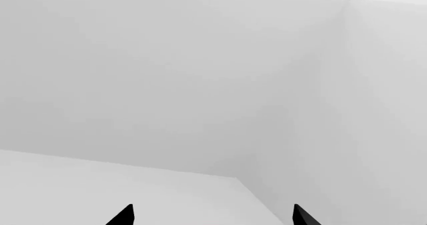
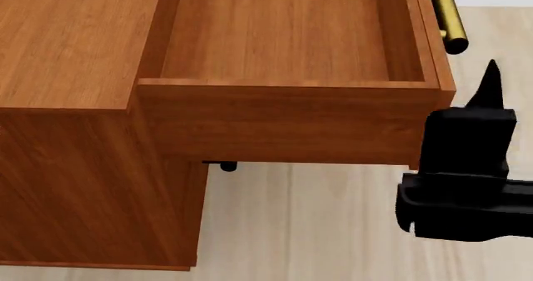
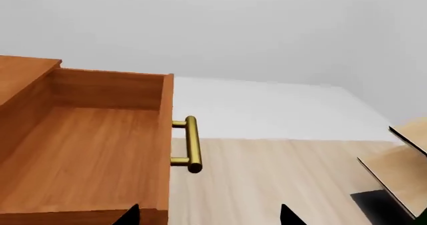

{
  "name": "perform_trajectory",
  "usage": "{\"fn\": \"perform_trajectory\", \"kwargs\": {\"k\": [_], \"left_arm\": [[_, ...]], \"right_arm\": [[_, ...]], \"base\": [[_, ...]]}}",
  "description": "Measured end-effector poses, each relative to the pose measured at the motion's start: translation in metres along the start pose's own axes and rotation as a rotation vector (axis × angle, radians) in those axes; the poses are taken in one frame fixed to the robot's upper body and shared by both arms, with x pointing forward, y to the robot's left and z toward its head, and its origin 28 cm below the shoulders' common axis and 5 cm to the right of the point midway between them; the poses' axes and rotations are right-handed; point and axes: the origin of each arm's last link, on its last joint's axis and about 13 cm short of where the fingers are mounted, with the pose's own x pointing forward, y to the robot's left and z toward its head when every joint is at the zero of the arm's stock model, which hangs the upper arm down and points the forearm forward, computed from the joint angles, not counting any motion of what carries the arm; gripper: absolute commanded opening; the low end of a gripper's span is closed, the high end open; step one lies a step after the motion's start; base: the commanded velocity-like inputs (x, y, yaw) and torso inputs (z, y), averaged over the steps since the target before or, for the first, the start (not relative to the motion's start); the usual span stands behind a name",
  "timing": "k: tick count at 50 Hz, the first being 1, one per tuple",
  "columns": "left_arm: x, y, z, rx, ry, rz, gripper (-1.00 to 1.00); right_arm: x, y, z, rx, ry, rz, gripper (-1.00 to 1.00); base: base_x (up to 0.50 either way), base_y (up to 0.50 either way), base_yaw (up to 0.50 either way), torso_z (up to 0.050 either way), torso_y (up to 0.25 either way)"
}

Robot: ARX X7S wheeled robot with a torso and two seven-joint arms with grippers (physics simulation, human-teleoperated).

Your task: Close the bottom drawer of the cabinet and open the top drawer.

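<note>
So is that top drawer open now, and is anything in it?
Open and empty: the top drawer juts well out of the cabinet, showing only bare wood inside, its brass handle clear of the front.

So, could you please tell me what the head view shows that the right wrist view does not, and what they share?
Only the head view shows the cabinet's side panel, and the right tool from outside, beside the drawer's front corner. Only the right wrist view shows some pale boards at the edge of the frame. Both show the top drawer pulled open and empty, its brass handle, and the light wood floor.
</note>
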Motion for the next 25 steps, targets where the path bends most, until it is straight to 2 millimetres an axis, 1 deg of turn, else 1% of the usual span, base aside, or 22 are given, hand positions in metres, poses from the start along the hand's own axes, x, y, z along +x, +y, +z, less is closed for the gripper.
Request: {"fn": "perform_trajectory", "kwargs": {"k": [10,25], "left_arm": [[-0.001,0.000,-0.001,0.005,-0.002,-0.007,1.00],[-0.003,-0.001,0.001,0.019,-0.022,-0.024,1.00]], "right_arm": [[-0.007,0.007,-0.023,-0.053,-0.051,0.060,1.00],[-0.004,0.012,-0.040,-0.051,-0.061,0.069,1.00]], "base": [[0.00,0.00,0.00,0.000,0.000],[0.00,0.00,0.00,0.000,0.000]]}}
